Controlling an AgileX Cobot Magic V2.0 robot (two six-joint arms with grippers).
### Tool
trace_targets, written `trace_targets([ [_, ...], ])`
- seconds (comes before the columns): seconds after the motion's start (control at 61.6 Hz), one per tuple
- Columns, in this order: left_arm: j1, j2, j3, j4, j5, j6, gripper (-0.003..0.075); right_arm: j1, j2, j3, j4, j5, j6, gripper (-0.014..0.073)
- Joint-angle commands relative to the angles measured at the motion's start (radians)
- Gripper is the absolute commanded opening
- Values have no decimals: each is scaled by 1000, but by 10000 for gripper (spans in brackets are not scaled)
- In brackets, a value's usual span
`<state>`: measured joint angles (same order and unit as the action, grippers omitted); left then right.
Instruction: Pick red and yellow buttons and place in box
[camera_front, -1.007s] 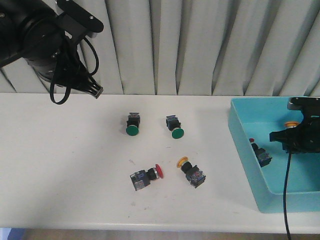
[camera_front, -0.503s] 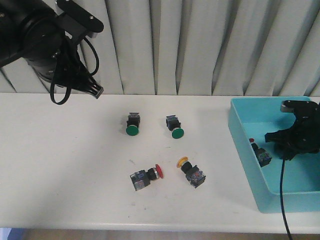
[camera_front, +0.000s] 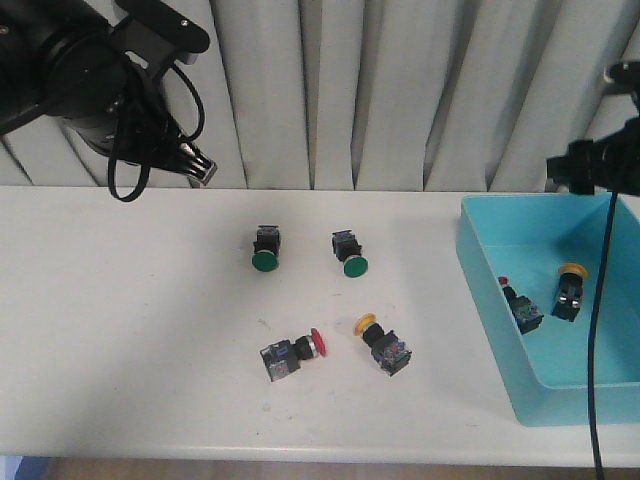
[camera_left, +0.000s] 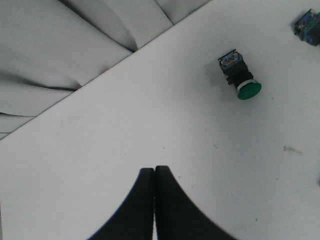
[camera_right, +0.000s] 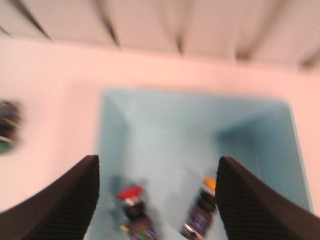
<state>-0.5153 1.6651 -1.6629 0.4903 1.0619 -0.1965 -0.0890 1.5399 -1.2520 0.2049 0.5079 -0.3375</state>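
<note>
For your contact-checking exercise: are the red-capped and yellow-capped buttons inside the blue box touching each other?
Apart. The front view shows bare blue floor between the red-capped button and the yellow-capped button in the box.

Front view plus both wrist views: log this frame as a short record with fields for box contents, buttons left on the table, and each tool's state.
box: holds one red button and one yellow button
table: red button on table, yellow button on table, two green buttons
left tool: shut, empty, above the table
right tool: open, empty, above the box
</note>
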Motion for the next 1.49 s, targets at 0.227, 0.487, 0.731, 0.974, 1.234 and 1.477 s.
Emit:
trace_targets([
  [0.227,-2,-55,-24,-10,-113,-65,-8,176,-408,-25,37,-4,-60,408],
  [0.487,-2,-78,-24,-56,-162,-64,-8,172,-620,120,36,-109,-52,108],
  [0.731,-2,-78,-24,-78,-180,-63,-8,172,-706,307,37,-300,-57,-8],
  [0.974,-2,-78,-24,-77,-178,-64,-8,172,-706,315,40,-303,-56,-8],
  [1.234,-2,-75,-24,-77,-121,-64,-8,172,-706,315,40,-304,-56,-8],
  [1.477,-2,-75,-24,-77,-117,-64,-8,172,-706,315,40,-304,-55,-8],
])
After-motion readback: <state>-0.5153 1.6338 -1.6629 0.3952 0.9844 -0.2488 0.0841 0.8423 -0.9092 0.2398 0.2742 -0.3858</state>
